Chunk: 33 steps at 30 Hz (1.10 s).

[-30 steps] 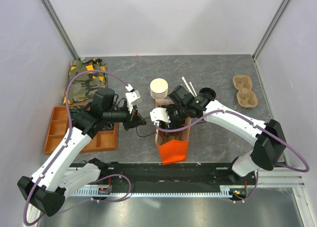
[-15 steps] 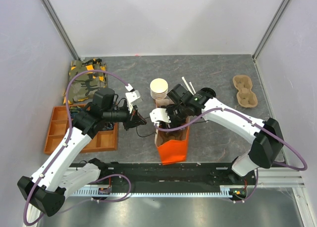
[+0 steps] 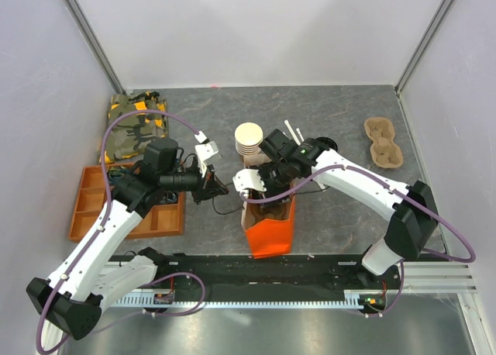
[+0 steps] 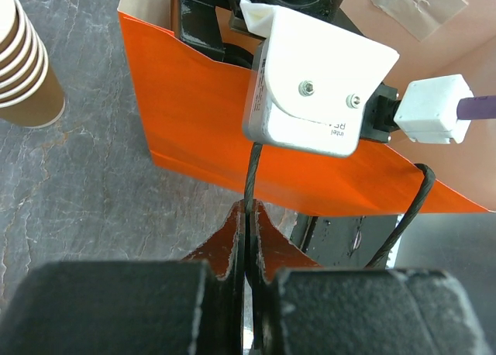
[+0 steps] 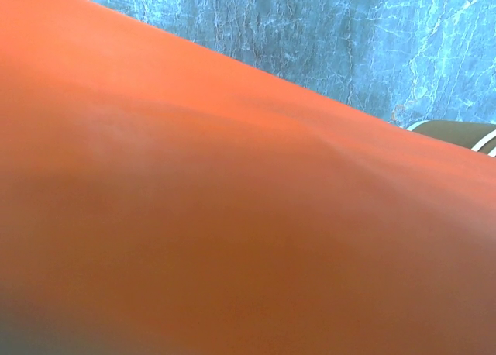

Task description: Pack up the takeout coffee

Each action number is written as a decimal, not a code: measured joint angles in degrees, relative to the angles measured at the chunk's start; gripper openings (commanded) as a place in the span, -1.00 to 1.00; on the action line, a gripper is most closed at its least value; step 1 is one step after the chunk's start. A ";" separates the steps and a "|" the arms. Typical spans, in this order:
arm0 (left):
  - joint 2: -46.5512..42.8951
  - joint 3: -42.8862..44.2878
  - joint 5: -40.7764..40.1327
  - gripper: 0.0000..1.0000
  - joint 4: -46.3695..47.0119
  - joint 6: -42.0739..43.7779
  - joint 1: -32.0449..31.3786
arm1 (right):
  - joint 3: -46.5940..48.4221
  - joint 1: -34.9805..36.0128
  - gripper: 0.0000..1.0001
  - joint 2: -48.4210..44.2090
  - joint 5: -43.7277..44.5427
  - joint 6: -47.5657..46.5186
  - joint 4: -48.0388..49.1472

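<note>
1. Since a second ago, the right arm [image 3: 364, 186] has been shifted slightly leftward, while the left arm [image 3: 108, 223] has been kept in place.
2. Nearest the bases, the orange bag [image 3: 270, 235] is stood upright with its mouth open.
3. The right gripper [image 3: 268, 188] is sunk into that mouth. Its fingers are hidden, but they are parted wide, most likely on something; what is gripped cannot be told.
4. The takeout coffee cannot be made out in any view, as the bag's inside is blocked by the right gripper.
5. The right wrist view is almost filled by blurred orange bag wall. A tan edge [image 5: 459, 132] is cut off at its right border, and which cup it belongs to cannot be told.
6. The left gripper [image 4: 247, 235] is pinched tight on a thin black cord [image 4: 251, 177] that runs up toward the bag's rim.
7. Just behind the bag, a stack of lidless cups [image 3: 249, 140] is seen. An orange tray [image 3: 91, 204] on the left is partly covered by the left arm.
8. Farthest back, a pulp cup carrier [image 3: 383, 143] lies on the right.
</note>
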 measured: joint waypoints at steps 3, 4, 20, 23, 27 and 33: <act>0.00 0.00 -0.26 -0.96 -0.04 0.00 0.00 | 0.52 -0.07 -0.17 0.55 -0.13 -0.07 -0.28; 0.00 0.00 -0.44 -0.96 -0.02 0.00 0.00 | 0.72 -0.11 -0.16 0.76 -0.20 -0.07 -0.46; 0.00 0.00 -1.03 -0.96 0.92 0.00 0.00 | 2.51 -0.63 0.63 1.77 -0.94 0.24 -1.92; 0.00 0.00 -1.20 -0.96 1.01 0.00 -0.24 | 2.51 -0.66 0.76 1.75 -1.07 0.61 -1.99; 0.00 0.00 -1.33 -0.96 1.11 0.00 -0.61 | 2.51 -0.74 0.85 1.62 -1.14 1.40 -2.21; 0.00 0.00 -1.42 -0.96 1.31 0.00 -1.20 | 2.38 -0.90 0.92 1.11 -1.14 2.32 -2.25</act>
